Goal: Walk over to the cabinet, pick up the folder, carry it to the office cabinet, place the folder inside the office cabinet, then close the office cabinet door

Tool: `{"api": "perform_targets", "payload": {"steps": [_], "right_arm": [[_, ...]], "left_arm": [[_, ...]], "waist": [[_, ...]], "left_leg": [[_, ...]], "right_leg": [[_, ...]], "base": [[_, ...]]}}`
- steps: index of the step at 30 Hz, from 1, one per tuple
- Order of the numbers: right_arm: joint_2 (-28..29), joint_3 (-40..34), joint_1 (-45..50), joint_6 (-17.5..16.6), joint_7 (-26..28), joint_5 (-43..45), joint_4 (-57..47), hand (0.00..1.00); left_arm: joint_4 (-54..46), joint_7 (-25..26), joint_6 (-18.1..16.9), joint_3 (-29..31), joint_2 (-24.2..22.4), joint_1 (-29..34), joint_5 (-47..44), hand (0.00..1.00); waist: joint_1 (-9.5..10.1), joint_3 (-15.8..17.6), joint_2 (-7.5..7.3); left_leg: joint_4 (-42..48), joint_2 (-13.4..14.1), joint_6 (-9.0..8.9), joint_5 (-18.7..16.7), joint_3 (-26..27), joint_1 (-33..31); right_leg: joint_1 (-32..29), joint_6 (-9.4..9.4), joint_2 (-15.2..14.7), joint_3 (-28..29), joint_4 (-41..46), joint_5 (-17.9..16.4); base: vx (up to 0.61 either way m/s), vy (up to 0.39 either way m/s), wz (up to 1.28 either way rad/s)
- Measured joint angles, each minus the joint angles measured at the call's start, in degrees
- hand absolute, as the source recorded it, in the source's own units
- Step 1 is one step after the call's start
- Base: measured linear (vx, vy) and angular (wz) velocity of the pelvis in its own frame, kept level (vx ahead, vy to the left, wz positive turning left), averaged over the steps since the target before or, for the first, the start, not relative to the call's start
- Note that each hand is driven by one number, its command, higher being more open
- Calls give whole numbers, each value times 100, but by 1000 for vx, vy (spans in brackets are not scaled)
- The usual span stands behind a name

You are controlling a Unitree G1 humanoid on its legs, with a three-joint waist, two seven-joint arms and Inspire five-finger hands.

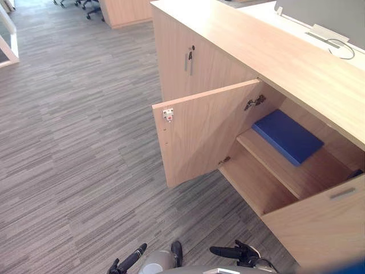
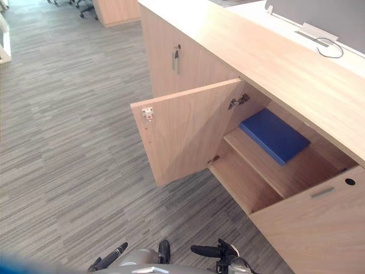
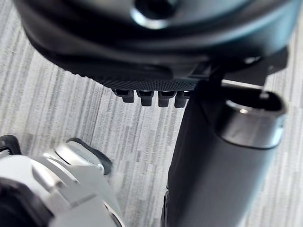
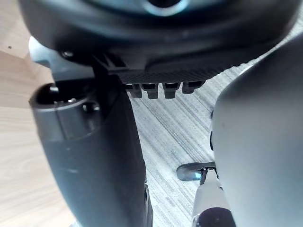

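Folder [image 1: 287, 136] lies flat on the cabinet shelf [image 1: 274, 165], ahead and right of the slack, empty right hand [image 1: 231, 252], farther from the equally slack left hand [image 1: 128, 261].

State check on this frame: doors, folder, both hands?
Left light-wood cabinet door: swung open.
Right light-wood cabinet door: closed.
Neighbouring light-wood door with metal handle: closed.
Flat blue folder: lying flat on the inner wooden shelf, not held.
Left robot hand: open, empty.
Right robot hand: open, empty.
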Motion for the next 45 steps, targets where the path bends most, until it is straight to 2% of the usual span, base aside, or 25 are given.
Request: {"api": "perform_targets", "payload": {"steps": [2,4,8,12,16,21,26,32,35,36,38,40,41,42,43,45], "right_arm": [[1,-5,14,-7,2,-2,-38,100],[2,-211,48,3,-22,4,-114,100],[17,-256,170,0,-52,37,-280,100],[27,-238,170,11,19,-1,-380,100],[34,-328,168,20,165,-9,-386,100],[79,-635,170,115,246,8,-365,100],[75,-770,192,140,302,50,-360,100],[71,-1067,229,198,335,464,-296,100],[61,-1349,270,185,318,499,-231,100],[50,-1364,272,180,315,499,-215,100],[49,-1440,277,141,317,497,-193,100],[19,-1584,291,63,316,496,-119,100],[-36,-1594,291,48,317,494,-79,100],[-90,-1632,295,12,319,494,10,100],[-130,-1646,313,-2,319,494,42,100],[-283,-1687,380,-41,316,501,170,100]], "left_arm": [[-584,4,-3,-20,-133,140,118,100],[-1380,-17,49,-215,-264,130,638,100],[-2150,-117,106,-207,-106,-284,1602,100],[-2642,-139,217,-150,426,-953,2334,100],[-2679,-279,245,-221,1068,-1718,2708,100],[-2630,-363,482,-286,1285,-2329,2686,100],[-2360,-319,730,-328,1538,-2553,2713,100],[-2205,-194,769,-545,1641,-2606,2692,100],[-2209,-75,769,-994,1703,-2598,2661,100],[-2271,-54,767,-1273,1867,-2534,2818,100],[-2484,-59,765,-1900,2302,-2385,3095,100],[-3049,-136,713,-2985,3112,-2197,3440,100],[-3237,-172,696,-3290,3348,-2180,3535,100],[-3595,-289,612,-3805,3705,-2160,3805,100],[-3806,-381,582,-4034,3841,-2156,3927,100],[-4689,-776,273,-4828,4223,-2096,4348,100]], "waist": [[-3,-38,5],[-47,-56,112],[-163,-63,88],[-321,-58,101],[-366,-73,131],[-404,-104,176],[-415,-135,219],[-396,-173,279],[-332,-182,302],[-315,-184,306],[-295,-188,326],[-236,-197,367],[-209,-198,375],[-165,-205,395],[-145,-215,411],[-118,-254,473]], "left_leg": [[-447,-59,-28,229,-6,181],[-1193,-89,-65,603,3,497],[-1305,-45,-103,607,160,725],[-1307,17,-156,556,381,787],[-1307,163,-218,518,585,890],[-1302,296,-290,527,692,955],[-1302,408,-389,588,739,1019],[-1302,507,-509,669,749,1019],[-1302,515,-576,723,731,1005],[-1303,515,-581,737,718,996],[-1304,514,-570,747,701,962],[-1305,495,-568,745,684,858],[-1305,484,-566,744,667,828],[-1304,448,-553,743,603,787],[-1304,428,-509,733,586,761],[-1304,333,-400,708,548,594]], "right_leg": [[1,31,-14,-4,-87,19],[7,89,35,20,-212,66],[183,62,87,190,-338,86],[196,28,132,391,-408,108],[207,-65,252,521,-410,222],[210,-182,367,539,-398,319],[207,-251,457,548,-359,374],[184,-271,530,557,-332,404],[179,-269,534,546,-316,407],[177,-269,534,538,-312,407],[159,-268,534,528,-312,407],[85,-254,521,512,-315,407],[66,-240,513,507,-321,407],[61,-200,488,499,-342,412],[60,-186,478,500,-363,421],[-43,-151,408,511,-438,426]], "base": [[43,-48,3],[21,-63,-9],[17,-42,-24],[27,-14,-30],[24,-28,-27],[-5,-48,-14],[-34,-56,-7],[-59,-39,-2],[-79,-4,7],[-96,9,9],[-103,18,11],[-114,49,17],[-123,72,21],[-106,65,20],[-134,98,30],[-148,130,24]]}}
